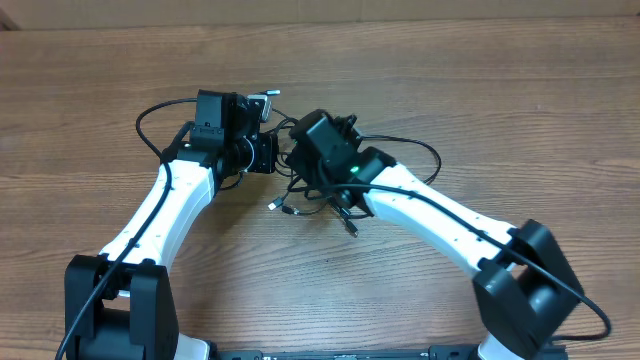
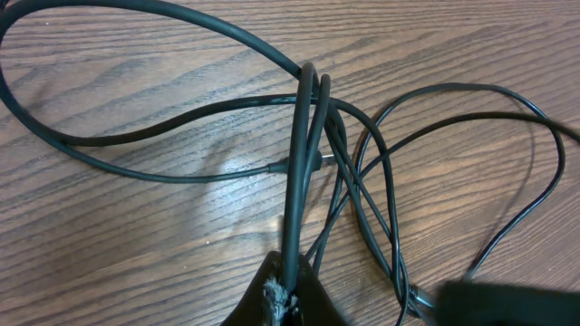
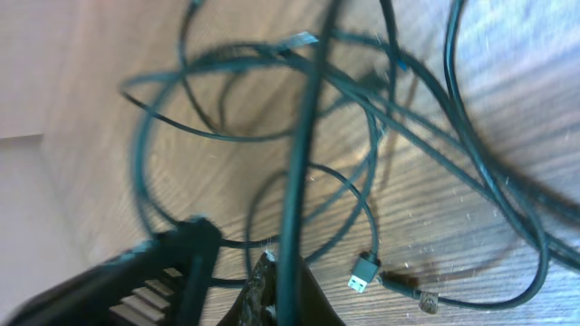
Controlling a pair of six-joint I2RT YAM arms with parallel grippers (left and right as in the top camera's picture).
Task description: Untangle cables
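black cables [image 2: 299, 163] tangled, pinched by left gripper [image 2: 288, 294] and right gripper [image 3: 272, 290].

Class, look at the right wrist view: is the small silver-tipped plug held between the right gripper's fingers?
No, the silver-tipped plug lies on the wooden table, apart from the right gripper, which pinches a thin black cable.

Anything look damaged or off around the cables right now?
The cables look intact, only knotted together. One oddity: the left gripper, shut on one of them, shows a frayed whitish pad at its fingertip.
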